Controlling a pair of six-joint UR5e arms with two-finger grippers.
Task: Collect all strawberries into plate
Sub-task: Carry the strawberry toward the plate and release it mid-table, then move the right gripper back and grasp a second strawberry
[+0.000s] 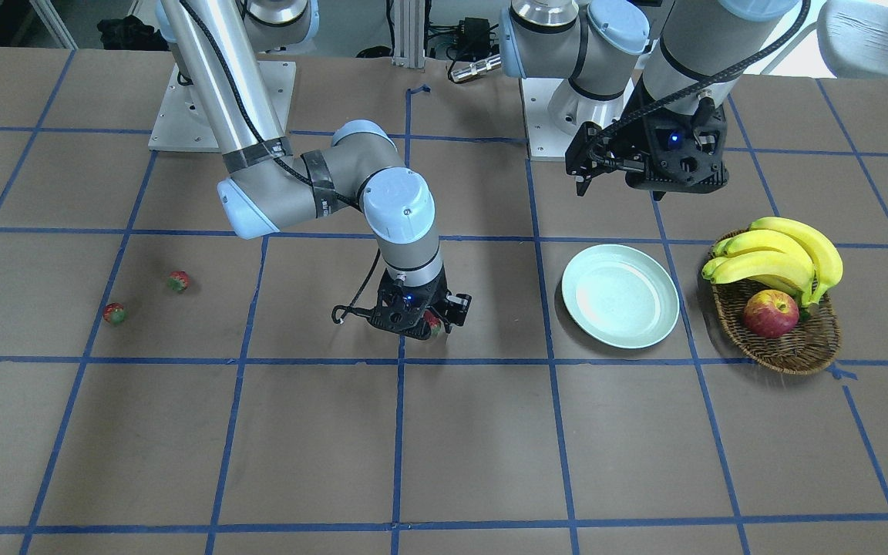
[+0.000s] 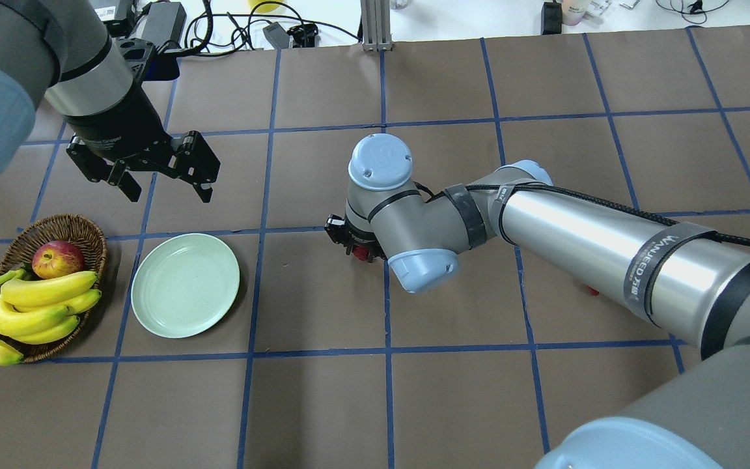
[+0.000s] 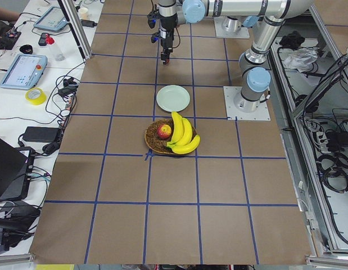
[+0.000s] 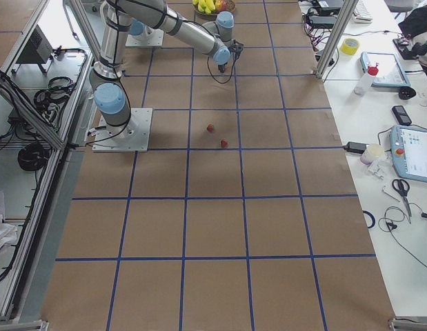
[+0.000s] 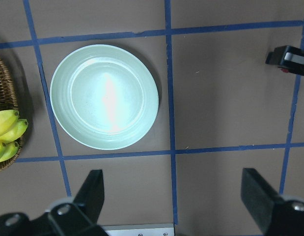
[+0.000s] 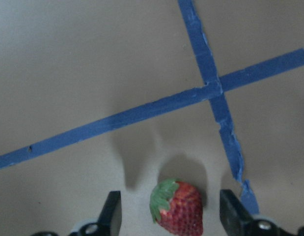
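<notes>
My right gripper is low over the table's middle, open, with its fingers on either side of one strawberry; gaps show on both sides of the berry. This berry also shows in the front view and in the overhead view. Two more strawberries lie on the table on my right side. The mint-green plate is empty and also shows in the left wrist view. My left gripper hangs open and empty above the table beyond the plate.
A brown wicker basket holding bananas and a red apple stands beside the plate on my left side. Blue tape lines grid the brown table. Cables and devices lie along the table's far edge.
</notes>
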